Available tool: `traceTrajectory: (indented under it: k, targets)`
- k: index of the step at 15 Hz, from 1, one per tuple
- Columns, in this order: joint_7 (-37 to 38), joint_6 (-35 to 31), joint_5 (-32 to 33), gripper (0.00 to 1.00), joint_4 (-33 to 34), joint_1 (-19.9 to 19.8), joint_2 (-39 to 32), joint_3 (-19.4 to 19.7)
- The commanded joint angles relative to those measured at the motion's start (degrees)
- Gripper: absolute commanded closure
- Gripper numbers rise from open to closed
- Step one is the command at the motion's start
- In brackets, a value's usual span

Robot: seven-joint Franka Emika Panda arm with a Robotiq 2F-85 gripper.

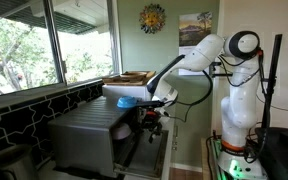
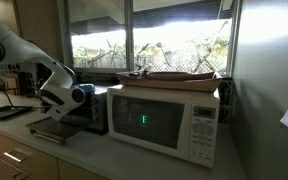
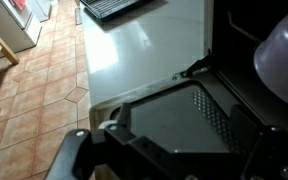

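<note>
My gripper (image 3: 174, 150) hangs over the lowered door (image 3: 169, 120) of a black toaster oven (image 2: 92, 108). The door is a dark glass panel with a dotted patch. My two fingers show at the bottom left and bottom right of the wrist view, far apart, with nothing between them but the door below. In both exterior views the gripper (image 1: 150, 117) (image 2: 56, 103) sits just in front of the oven's opening, above the flat door (image 2: 50, 129). A pale purple bowl sits inside the oven.
A white microwave (image 2: 164, 120) stands beside the oven with a flat wooden tray (image 2: 179, 76) on top. The oven rests on a pale counter (image 3: 144, 50) with a black tray (image 3: 119, 8) at its far end. Tiled floor (image 3: 34, 90) lies beyond the counter edge. Windows run behind.
</note>
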State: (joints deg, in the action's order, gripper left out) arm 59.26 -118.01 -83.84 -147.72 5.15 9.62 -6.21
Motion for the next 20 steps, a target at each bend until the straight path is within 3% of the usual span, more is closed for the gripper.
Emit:
traceTrajectory:
  k: [1, 10, 14, 20]
  targets:
    - [1.45, 1.78, 4.01, 0.0, -0.85, -0.82, 2.89, 0.19]
    - [-2.52, 10.39, 21.44, 0.0, -3.92, -7.82, 12.76, 4.95]
    - [-12.34, 11.24, 27.71, 0.0, -4.81, -10.93, 17.77, 6.89]
    - [-29.25, 13.61, 26.69, 0.0, -4.78, -12.98, 23.09, 9.43]
